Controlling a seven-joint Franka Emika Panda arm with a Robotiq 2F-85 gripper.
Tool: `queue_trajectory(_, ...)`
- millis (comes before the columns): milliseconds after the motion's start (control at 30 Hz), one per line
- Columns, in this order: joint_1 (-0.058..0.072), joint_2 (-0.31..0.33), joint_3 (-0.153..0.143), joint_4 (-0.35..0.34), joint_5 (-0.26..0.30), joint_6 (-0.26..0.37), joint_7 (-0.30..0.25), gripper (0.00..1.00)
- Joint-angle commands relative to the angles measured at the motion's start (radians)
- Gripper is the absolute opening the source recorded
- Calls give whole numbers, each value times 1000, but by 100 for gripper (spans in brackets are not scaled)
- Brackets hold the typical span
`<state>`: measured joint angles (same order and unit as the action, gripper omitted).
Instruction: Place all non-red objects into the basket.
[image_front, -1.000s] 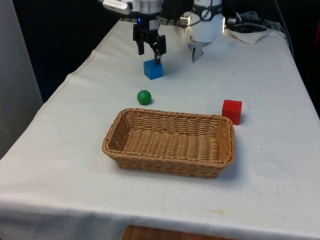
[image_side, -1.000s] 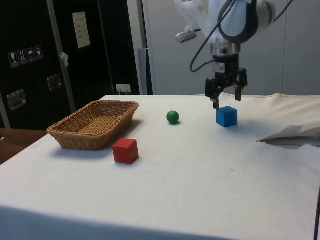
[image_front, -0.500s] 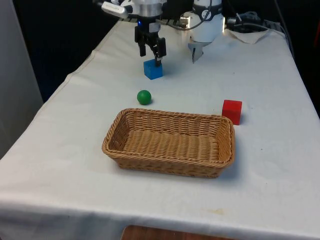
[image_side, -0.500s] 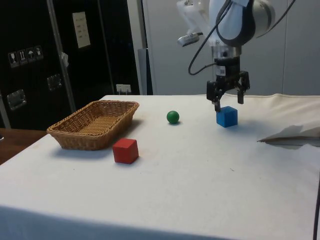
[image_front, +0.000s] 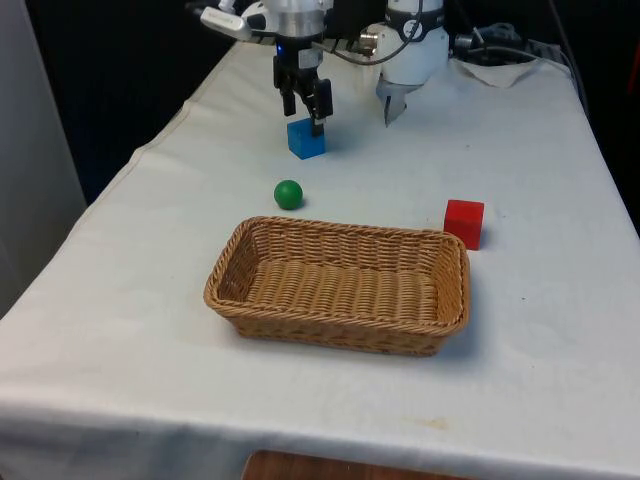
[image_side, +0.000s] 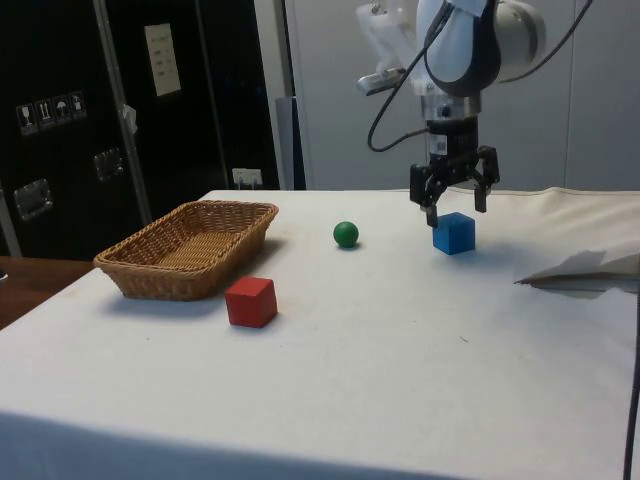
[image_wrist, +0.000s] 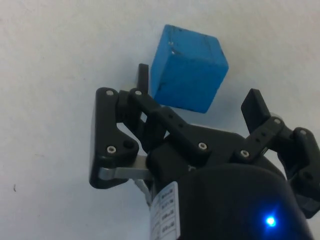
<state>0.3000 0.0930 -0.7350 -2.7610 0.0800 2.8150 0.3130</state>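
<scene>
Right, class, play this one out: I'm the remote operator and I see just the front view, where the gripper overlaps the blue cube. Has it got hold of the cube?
Observer: No. In the wrist view the gripper is open, and the blue cube lies below the gap, not clamped.
Operator: How low is the gripper?
Observer: In the side view its fingertips hang about level with the cube's top, not down around its sides.
Operator: Is the cube lined up with the fingers?
Observer: Roughly. The wrist view shows its sides about parallel to the fingers, but it sits nearer one finger than the other.
</scene>
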Motion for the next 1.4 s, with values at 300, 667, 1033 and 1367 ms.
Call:
queue_trajectory(300,0,9,10,5,48,-1,0,100)
queue_trajectory(667,-6,22,48,-2,133,18,-22,100)
queue_trajectory(1033,-6,73,76,-3,128,48,5,68)
queue_trajectory(1367,-9,91,88,-2,127,62,15,2)
